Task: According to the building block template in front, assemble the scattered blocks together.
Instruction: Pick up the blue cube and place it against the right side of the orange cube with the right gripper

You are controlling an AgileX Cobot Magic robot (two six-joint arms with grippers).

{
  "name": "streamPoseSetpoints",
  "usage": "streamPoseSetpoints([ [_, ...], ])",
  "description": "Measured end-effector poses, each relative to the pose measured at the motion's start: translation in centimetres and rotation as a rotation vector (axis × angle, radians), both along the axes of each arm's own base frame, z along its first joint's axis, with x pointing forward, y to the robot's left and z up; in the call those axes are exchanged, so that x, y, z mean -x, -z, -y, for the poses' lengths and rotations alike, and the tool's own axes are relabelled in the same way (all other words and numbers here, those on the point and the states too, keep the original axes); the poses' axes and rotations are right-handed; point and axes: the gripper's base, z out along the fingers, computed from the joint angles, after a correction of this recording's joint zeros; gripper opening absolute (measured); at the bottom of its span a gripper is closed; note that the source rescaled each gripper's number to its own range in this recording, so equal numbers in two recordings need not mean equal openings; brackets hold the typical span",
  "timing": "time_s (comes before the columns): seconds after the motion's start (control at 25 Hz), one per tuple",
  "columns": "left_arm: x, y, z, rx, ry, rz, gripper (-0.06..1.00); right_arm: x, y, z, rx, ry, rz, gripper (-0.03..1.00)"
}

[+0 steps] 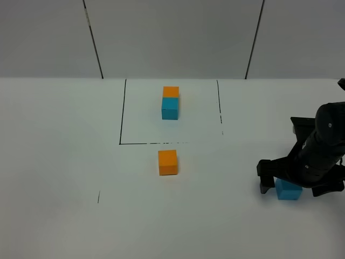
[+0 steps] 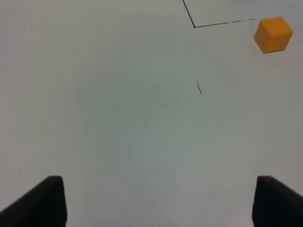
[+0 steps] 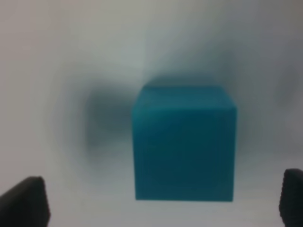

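**Right claw spread over the blue block; orange block alone at centre**

Much of the right claw (image 1: 296,189) is hard to read. In the high view, at the lower right of the frame, the dark arm covers the top of the blue block (image 1: 288,191), so only its front and lower part show. The arm itself is cut off by the right edge. The right wrist view is blurred. There the blue block (image 3: 184,146) fills the middle, and only the dark fingertips (image 3: 23,205) show at the edge. White worktop is visible on both sides of the block, so the claw (image 3: 158,203) stands spread around it and no contact can be made out.

The left claw (image 2: 159,203) does not appear in the high view. Its wrist view shows only two dark tips, wide apart, with bare worktop (image 2: 142,142) between them, so it is spread and holding nothing. The orange block (image 2: 273,34) and a short black tick (image 2: 199,87) lie well beyond it.

The template (image 1: 170,102) sits at upper centre of the high view, inside a thin black outline (image 1: 123,113). It is an orange cube with a blue one touching it on the near side. The orange block (image 1: 167,162) lies just below the outline's lower line, at mid-frame and well apart from the blue block. Both loose blocks are plain matte cubes.
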Motion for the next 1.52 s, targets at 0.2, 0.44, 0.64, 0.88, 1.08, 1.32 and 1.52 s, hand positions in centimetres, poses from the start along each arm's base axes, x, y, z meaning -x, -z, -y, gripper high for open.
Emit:
streamPoseSetpoints([
  [0.2, 0.0, 0.0, 0.0, 0.0, 0.0, 0.0, 0.68, -0.3, 1.0, 0.0, 0.003, -0.001, -0.003, 0.95],
  [0.44, 0.0, 0.0, 0.0, 0.0, 0.0, 0.0, 0.68, -0.5, 1.5, 0.1, 0.028, -0.024, -0.001, 0.94],
  [0.64, 0.0, 0.0, 0.0, 0.0, 0.0, 0.0, 0.68, -0.5, 1.5, 0.2, 0.044, -0.03, 0.005, 0.93],
  [0.88, 0.0, 0.0, 0.0, 0.0, 0.0, 0.0, 0.68, -0.7, 1.6, 0.3, 0.053, -0.035, 0.016, 0.91],
  [1.08, 0.0, 0.0, 0.0, 0.0, 0.0, 0.0, 0.68, -0.7, 3.0, 0.3, 0.06, -0.036, -0.017, 0.91],
  [1.32, 0.0, 0.0, 0.0, 0.0, 0.0, 0.0, 0.68, -0.8, 3.4, 0.3, 0.064, -0.041, -0.022, 0.9],
  [1.52, 0.0, 0.0, 0.0, 0.0, 0.0, 0.0, 0.68, -0.8, 3.4, 0.3, 0.069, -0.046, -0.021, 0.89],
])
